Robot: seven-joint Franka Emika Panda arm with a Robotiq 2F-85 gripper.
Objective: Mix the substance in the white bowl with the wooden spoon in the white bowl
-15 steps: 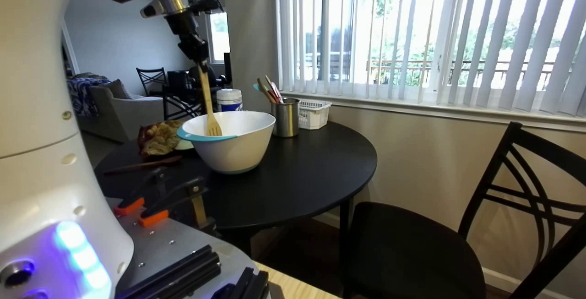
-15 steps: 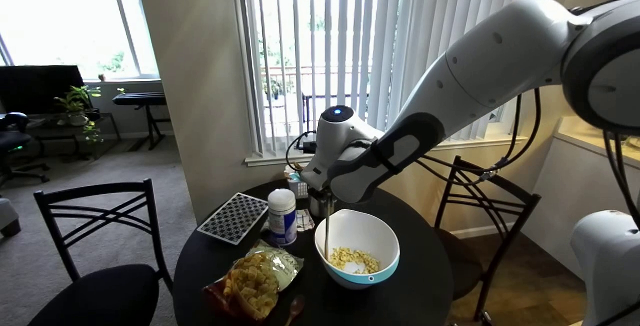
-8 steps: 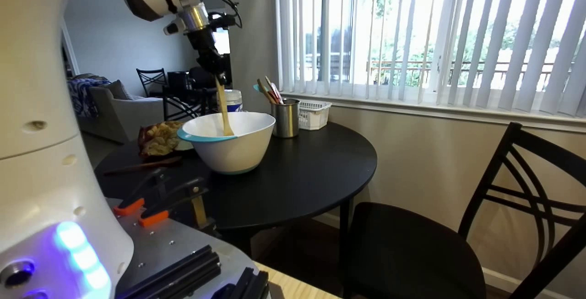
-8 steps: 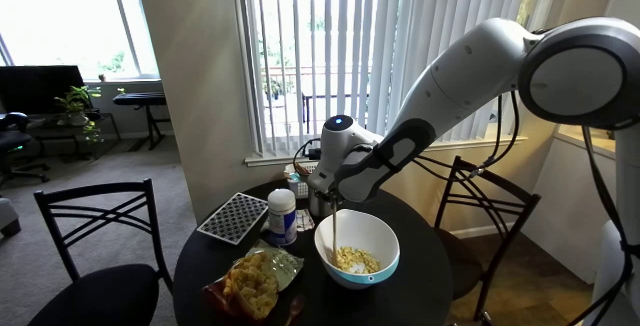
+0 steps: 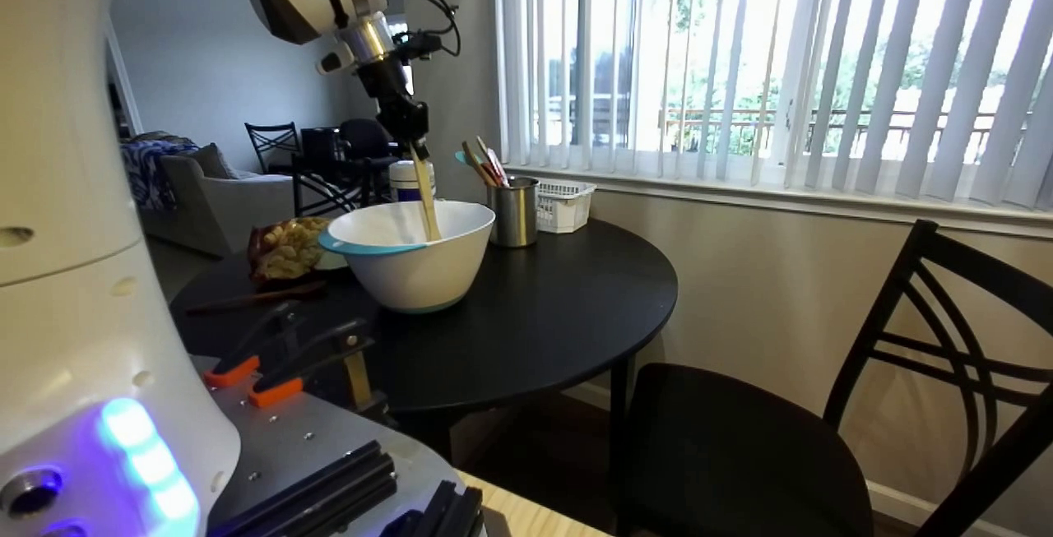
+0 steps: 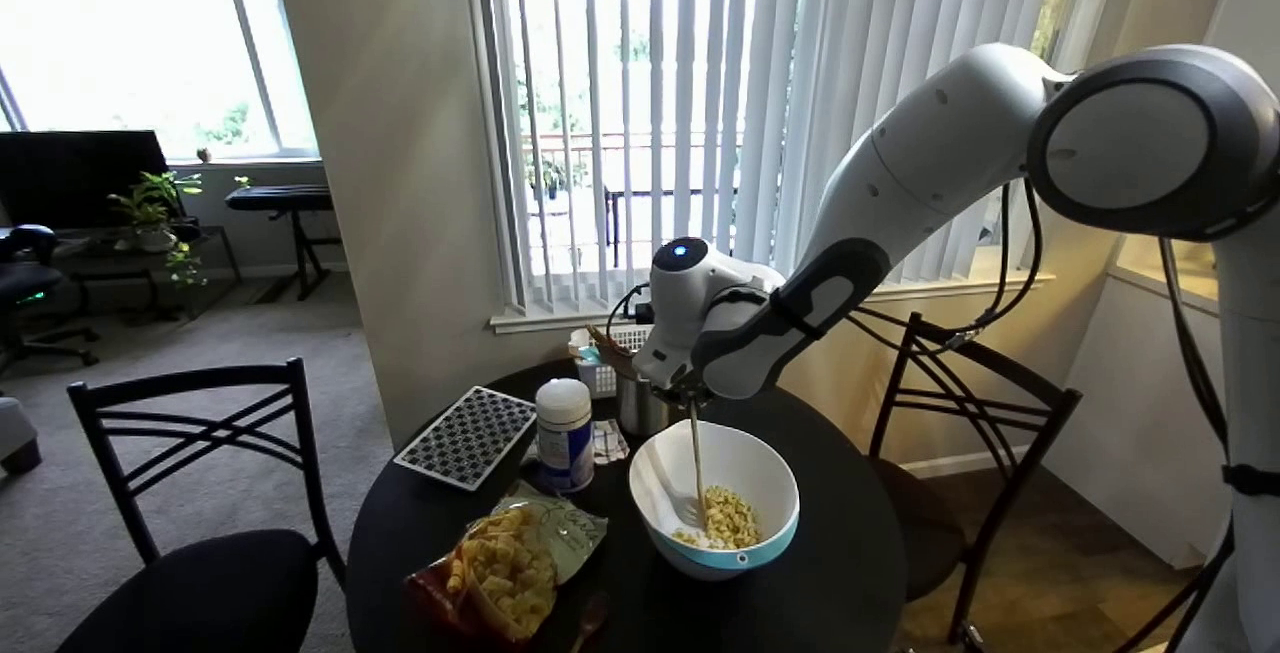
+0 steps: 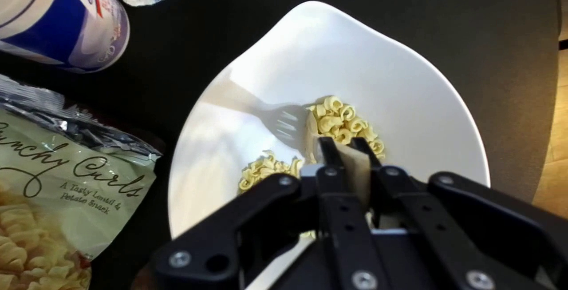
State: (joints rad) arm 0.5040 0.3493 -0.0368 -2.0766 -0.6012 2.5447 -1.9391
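The deep white bowl (image 5: pixel 411 278) with a turquoise rim stands on the black round table; in the wrist view the bowl (image 7: pixel 426 117) fills the middle. Inside lies dry curly pasta (image 7: pixel 339 121), parted into two heaps, also visible as pasta (image 6: pixel 735 518) in an exterior view. My gripper (image 7: pixel 342 141) is above the bowl, shut on the handle of the wooden spoon (image 7: pixel 358 170). In both exterior views the spoon (image 5: pixel 425 196) hangs steeply from the gripper (image 5: pixel 420 149), slightly tilted. The lower end of the spoon (image 6: pixel 698 458) reaches the pasta; its tip is partly hidden.
A snack bag (image 6: pixel 505 558) and a wipes canister (image 6: pixel 566 443) sit beside the bowl. Behind it stand a metal cup of utensils (image 5: pixel 514 212) and a white basket (image 5: pixel 563 206). A dark brown spoon (image 5: pixel 255 297) lies on the table, and a patterned board (image 6: pixel 470 436) farther back.
The gripper and wooden spoon have moved rightward in both exterior views, from one side of the bowl towards its middle. The pasta has been pushed along, baring some bowl floor. The grip is unchanged.
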